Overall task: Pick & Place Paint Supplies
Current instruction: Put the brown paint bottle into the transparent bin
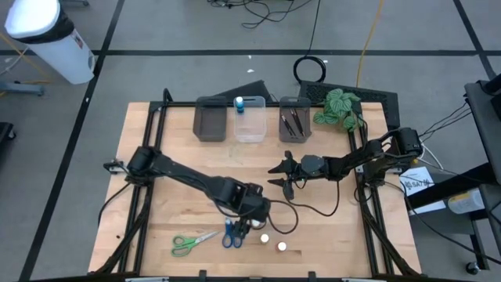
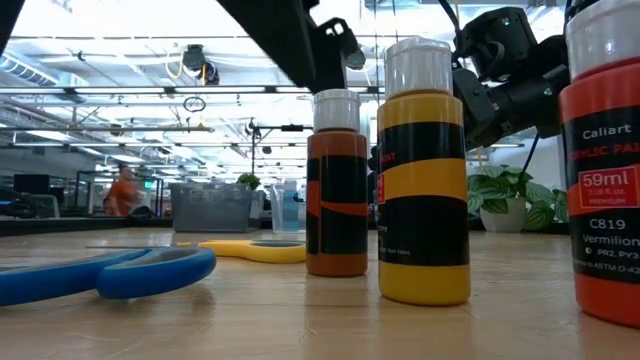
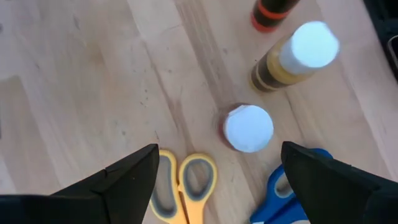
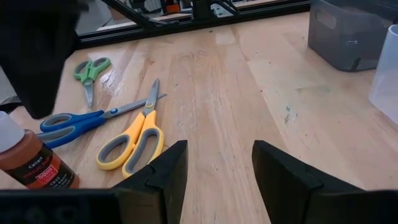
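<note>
Three white-capped paint bottles stand on the table near its near edge: brown [image 3: 249, 127], yellow [image 3: 297, 57] and vermilion [image 2: 605, 160]. My left gripper [image 3: 219, 149] is open and hovers above the brown bottle, a finger on either side, touching nothing. Yellow scissors [image 3: 185, 186], blue scissors [image 1: 231, 233] and green scissors [image 1: 192, 243] lie flat beside the bottles. My right gripper [image 1: 280, 171] is open over mid-table and holds nothing. Dark brushes [image 1: 291, 121] lie in the right grey bin. A white-capped blue bottle [image 1: 239, 103] stands in the clear bin.
Along the far edge stand a grey bin [image 1: 210, 119], a clear bin [image 1: 250, 125] and a second grey bin [image 1: 297, 131], with a leafy plant [image 1: 339, 107] to their right. Black cables [image 1: 313, 207] trail across the wood by the right arm. Bare wood lies between bins and bottles.
</note>
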Robot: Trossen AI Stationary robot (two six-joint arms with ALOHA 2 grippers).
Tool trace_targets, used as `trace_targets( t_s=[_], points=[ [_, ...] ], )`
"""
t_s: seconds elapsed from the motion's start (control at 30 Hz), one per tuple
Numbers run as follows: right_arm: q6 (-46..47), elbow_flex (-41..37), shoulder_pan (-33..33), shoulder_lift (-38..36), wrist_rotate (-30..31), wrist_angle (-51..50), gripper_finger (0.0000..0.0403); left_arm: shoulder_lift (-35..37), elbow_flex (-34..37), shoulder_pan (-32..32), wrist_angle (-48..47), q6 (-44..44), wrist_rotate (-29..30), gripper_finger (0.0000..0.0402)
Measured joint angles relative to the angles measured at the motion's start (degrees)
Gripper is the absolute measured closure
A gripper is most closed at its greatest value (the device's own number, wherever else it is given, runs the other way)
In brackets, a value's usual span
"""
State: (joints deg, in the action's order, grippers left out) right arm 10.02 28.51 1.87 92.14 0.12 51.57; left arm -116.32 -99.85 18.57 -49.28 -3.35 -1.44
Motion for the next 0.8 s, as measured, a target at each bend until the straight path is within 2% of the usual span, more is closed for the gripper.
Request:
trace_targets(
  t_s=[0.8],
  points=[
    [0.85, 0.0, 0.0, 0.0, 0.02, -0.02, 0.0238, -2.19, 0.0, 0.65, 3.17, 2.19, -1.06, 0.0057]
  ],
)
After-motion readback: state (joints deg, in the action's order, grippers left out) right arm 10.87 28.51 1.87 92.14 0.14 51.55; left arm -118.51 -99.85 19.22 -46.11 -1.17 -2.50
